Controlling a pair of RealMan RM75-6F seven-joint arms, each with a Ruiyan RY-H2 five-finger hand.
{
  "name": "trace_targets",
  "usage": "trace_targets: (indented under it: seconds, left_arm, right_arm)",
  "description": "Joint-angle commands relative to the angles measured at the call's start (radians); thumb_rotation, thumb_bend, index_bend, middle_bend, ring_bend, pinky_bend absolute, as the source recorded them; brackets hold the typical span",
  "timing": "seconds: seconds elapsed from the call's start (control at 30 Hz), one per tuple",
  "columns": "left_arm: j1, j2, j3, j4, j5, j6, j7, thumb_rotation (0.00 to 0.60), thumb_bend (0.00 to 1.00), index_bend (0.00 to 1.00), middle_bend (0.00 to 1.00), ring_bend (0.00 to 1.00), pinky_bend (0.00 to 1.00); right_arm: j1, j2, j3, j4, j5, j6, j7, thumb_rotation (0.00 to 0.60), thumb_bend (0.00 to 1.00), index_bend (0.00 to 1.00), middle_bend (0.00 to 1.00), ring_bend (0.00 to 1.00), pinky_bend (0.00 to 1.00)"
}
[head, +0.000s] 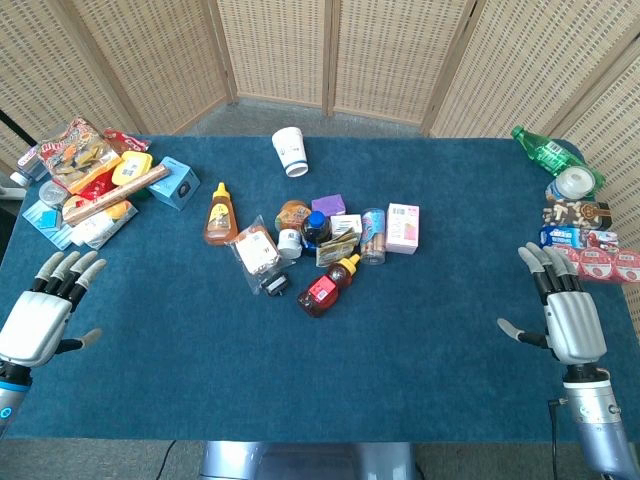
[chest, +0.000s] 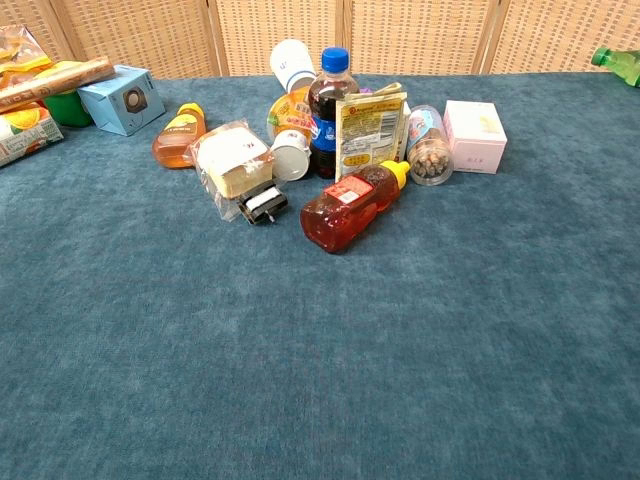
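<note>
- The desk (head: 200, 350) is carrying a tight central heap, well apart from both hands.
- The left robot hand (head: 45, 310) is resting at the near left, fingers apart, holding nothing; the snack pile (head: 90, 185) is lying nearest.
- The right robot hand (head: 565, 310) is sitting likewise, fingers spread, near the cups (head: 600, 262).
- The red bottle (chest: 350, 205) is lying on its side; a careless reach could probably be toppling the cola bottle (chest: 330, 110).

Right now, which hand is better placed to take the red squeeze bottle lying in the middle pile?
Neither clearly: both hands are open and idle at the table's near corners. Probably the right hand; the red squeeze bottle lies on its side at the pile's near edge, unobstructed.
</note>
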Motion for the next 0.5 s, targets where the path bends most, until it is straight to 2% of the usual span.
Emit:
trace_targets:
  seconds: [0.03,0.27,0.4,0.5]
  left_arm:
    - [0.001,0.001,0.001,0.0,0.0,-0.001,0.0,0.6,0.17,0.01,0.0,0.0,0.0]
    - [-0.032,0.007,0.003,0.045,0.044,-0.019,-0.037,0.6,0.17,0.01,0.0,0.0,0.0]
    - [-0.106,0.001,-0.006,0.122,0.099,-0.069,-0.081,0.6,0.17,0.01,0.0,0.0,0.0]
    - [-0.178,-0.018,-0.012,0.17,0.122,-0.146,-0.096,0.6,0.17,0.01,0.0,0.0,0.0]
  right_arm:
    - [0.0,0.0,-0.001,-0.001,-0.001,-0.001,0.0,0.6,0.0,0.0,0.0,0.0,0.0]
    - [0.003,-0.002,0.001,-0.002,-0.001,-0.002,-0.005,0.6,0.0,0.0,0.0,0.0,0.0]
    - [0.004,-0.003,0.003,-0.004,0.003,-0.006,-0.011,0.6,0.0,0.0,0.0,0.0,0.0]
    - [0.004,-0.003,0.006,-0.005,0.008,-0.006,-0.01,0.6,0.0,0.0,0.0,0.0,0.0]
